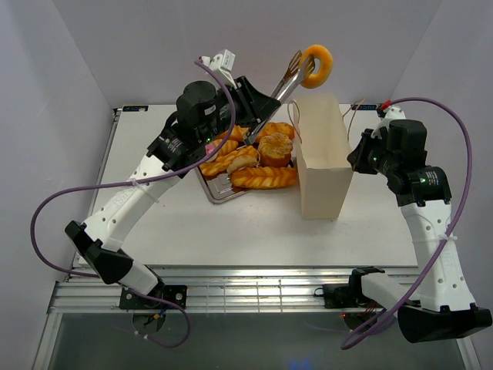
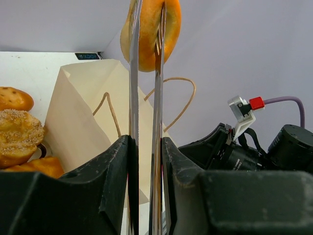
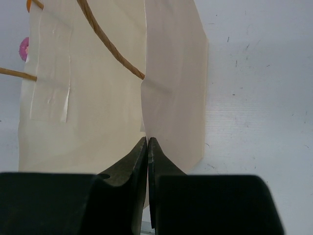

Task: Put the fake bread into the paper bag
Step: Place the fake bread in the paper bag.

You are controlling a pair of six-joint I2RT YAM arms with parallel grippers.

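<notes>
A golden ring donut (image 1: 317,65) of the fake bread hangs pinched in the tips of metal tongs (image 1: 281,96), above the back of the open paper bag (image 1: 323,154). My left gripper (image 1: 260,116) is shut on the tongs' handles; in the left wrist view the tongs (image 2: 157,98) run up between the fingers to the donut (image 2: 149,34), over the bag (image 2: 83,122). More fake bread (image 1: 266,177) lies on the metal tray (image 1: 219,194). My right gripper (image 3: 147,139) is shut on the bag's right wall (image 3: 171,98), seen from above at the right gripper (image 1: 356,158).
The tray stands just left of the bag, with a sugared round bun (image 2: 17,134) and other pastries on it. The right arm (image 2: 254,152) is close beside the bag's right side. White walls enclose the table on the left, back and right.
</notes>
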